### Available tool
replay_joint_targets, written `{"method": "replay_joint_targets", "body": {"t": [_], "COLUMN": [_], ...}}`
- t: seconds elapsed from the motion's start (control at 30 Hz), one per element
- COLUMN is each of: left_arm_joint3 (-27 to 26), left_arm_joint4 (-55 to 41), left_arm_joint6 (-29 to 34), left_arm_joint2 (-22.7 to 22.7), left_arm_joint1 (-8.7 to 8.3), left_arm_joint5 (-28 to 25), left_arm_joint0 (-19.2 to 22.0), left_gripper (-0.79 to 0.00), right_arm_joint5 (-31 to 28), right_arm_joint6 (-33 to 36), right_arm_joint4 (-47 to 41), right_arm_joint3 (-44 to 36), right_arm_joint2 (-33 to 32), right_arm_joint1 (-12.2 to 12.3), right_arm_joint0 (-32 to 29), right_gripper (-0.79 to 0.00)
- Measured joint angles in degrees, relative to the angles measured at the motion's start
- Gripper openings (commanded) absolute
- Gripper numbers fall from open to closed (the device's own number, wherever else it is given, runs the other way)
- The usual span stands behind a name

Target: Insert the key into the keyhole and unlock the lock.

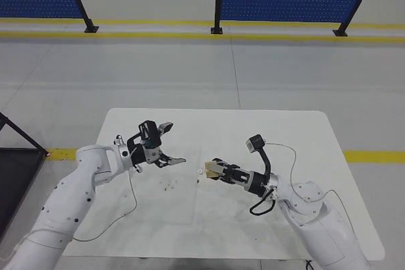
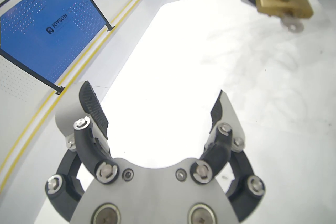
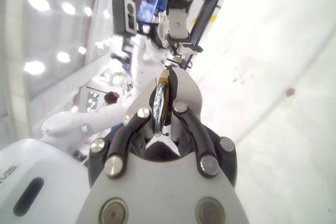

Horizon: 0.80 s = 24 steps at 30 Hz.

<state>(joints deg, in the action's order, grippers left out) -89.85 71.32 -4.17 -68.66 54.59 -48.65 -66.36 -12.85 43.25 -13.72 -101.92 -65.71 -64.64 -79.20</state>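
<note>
Right arm stretched out well above the middle of the surface (image 1: 290,135), right fingers (image 3: 183,88) clamped on the brass body of the lock (image 2: 283,5), shackle lying back toward the wrist. The key (image 2: 291,24) sticks out of the lock's far end. Left arm bent in from the opposite side, left fingers (image 2: 93,109) spread wide apart and holding nothing, tips near the key but not touching; beyond the surface, blue barrier panels (image 2: 47,25) each carry a dark logo and a word.

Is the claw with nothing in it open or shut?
Open: the left claw has its fingers wide apart, nothing between them.
</note>
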Motion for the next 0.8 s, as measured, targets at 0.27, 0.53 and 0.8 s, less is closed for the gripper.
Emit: {"method": "replay_joint_targets", "body": {"t": [0.27, 0.53, 0.8], "left_arm_joint3": [0.26, 0.29, -4.18], "left_arm_joint4": [2.43, -29.03, -60.62], "left_arm_joint6": [0.28, 14.96, 37.56], "left_arm_joint2": [0.09, 0.74, 0.48], "left_arm_joint1": [0.00, 0.55, 0.03], "left_arm_joint5": [0.60, 4.71, 17.05], "left_arm_joint0": [-0.43, -2.56, -3.49], "left_gripper": [0.000, 0.000, 0.000], "right_arm_joint5": [0.00, 0.00, 0.00], "right_arm_joint6": [0.00, 0.00, 0.00], "right_arm_joint4": [0.00, 0.00, 0.00], "right_arm_joint3": [0.00, 0.00, 0.00], "right_arm_joint2": [0.00, 0.00, 0.00], "right_arm_joint1": [0.00, 0.00, 0.00], "right_arm_joint0": [0.00, 0.00, 0.00], "right_gripper": [-0.785, -0.785, -0.785]}}
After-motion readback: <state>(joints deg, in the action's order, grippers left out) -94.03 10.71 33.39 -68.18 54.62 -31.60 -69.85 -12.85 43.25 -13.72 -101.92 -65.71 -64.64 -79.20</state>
